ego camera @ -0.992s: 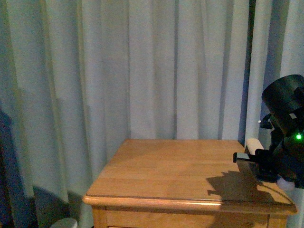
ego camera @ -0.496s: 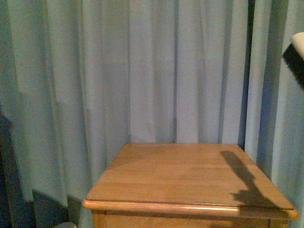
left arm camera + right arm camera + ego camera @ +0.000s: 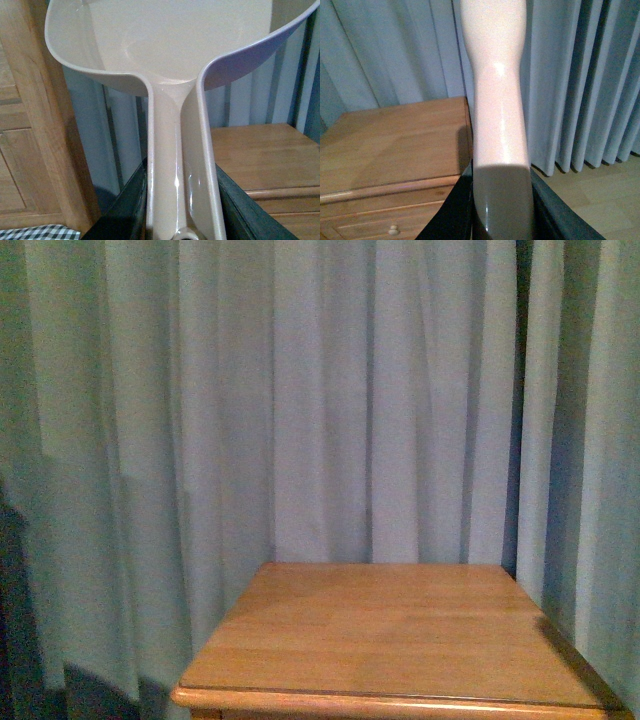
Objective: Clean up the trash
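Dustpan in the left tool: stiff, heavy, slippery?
The dustpan looks like thin moulded plastic, so probably stiff and light. Its glossy handle may slip or twist in the left tool. The wide scoop likely makes it front-heavy.

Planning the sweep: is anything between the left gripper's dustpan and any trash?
Cannot tell: no trash shows in any view. The left gripper is shut on the dustpan, the right gripper on a white handle; nothing lies on the table where it shows.

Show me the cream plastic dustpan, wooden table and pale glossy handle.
cream plastic dustpan (image 3: pixel 165 45): left wrist view, pan's inner floor.
wooden table (image 3: pixel 390 630): front view, bare top.
pale glossy handle (image 3: pixel 497 100): right wrist view, mid-shaft.
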Action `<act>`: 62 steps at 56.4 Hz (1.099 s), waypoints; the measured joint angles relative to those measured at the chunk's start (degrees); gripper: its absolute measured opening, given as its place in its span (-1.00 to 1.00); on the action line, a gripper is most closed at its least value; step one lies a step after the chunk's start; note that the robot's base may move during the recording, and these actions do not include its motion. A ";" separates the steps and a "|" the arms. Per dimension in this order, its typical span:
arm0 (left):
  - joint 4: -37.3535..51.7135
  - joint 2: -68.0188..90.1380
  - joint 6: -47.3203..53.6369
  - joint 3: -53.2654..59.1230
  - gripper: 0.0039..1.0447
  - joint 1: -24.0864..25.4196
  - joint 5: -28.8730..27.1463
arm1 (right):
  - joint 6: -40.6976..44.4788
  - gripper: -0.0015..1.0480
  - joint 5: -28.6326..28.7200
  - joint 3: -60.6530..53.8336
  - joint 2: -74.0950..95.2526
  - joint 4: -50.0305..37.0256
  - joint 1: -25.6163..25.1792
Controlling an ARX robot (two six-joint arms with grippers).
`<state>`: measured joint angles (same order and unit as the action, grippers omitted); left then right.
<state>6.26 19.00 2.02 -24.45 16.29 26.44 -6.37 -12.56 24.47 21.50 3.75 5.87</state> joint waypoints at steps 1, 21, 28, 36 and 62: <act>0.00 0.00 0.00 0.00 -0.46 0.00 0.00 | -0.02 -0.60 0.15 -0.02 -0.15 0.13 -0.17; 0.00 -0.02 -0.02 0.00 -0.46 0.02 -0.04 | 0.44 -0.60 -5.53 -0.55 0.66 -1.77 2.25; 0.00 0.00 -0.02 0.00 -0.46 0.02 -0.04 | 0.66 -0.60 -5.68 -0.55 1.03 -1.77 2.56; 0.00 0.00 0.00 0.00 -0.46 0.00 0.48 | 0.66 -0.60 -6.43 -0.55 0.96 -1.77 2.54; -0.02 -0.15 -0.13 0.07 -0.46 0.13 -0.24 | 1.05 -0.60 -5.84 -0.48 1.29 -1.79 2.78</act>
<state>6.24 18.85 1.89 -24.38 16.43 26.20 -5.32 -18.39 23.99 22.79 1.96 8.64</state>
